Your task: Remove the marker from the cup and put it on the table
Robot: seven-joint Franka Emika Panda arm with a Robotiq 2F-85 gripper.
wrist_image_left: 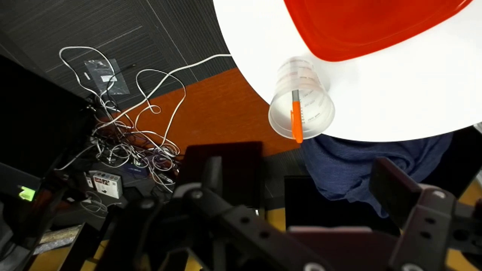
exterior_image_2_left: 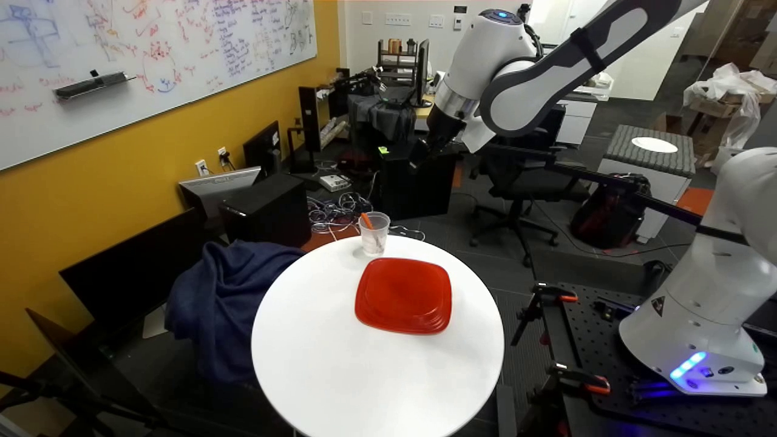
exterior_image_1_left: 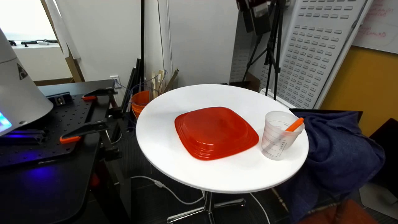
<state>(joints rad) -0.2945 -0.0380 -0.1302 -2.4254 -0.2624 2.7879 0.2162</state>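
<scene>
The cup is a translucent tumbler standing upright near the edge of the round white table. It also shows in the other views. The marker leans inside the cup, its orange end sticking out over the rim; it shows in the other views too. My gripper is open and empty, its fingers wide apart in the wrist view. In the exterior views the gripper is up in the air, above and apart from the cup.
A square red plate lies upside down on the table close to the cup. A navy cloth hangs over something dark beside the table edge near the cup. A black tripod stands behind. The robot's base stands on a black bench.
</scene>
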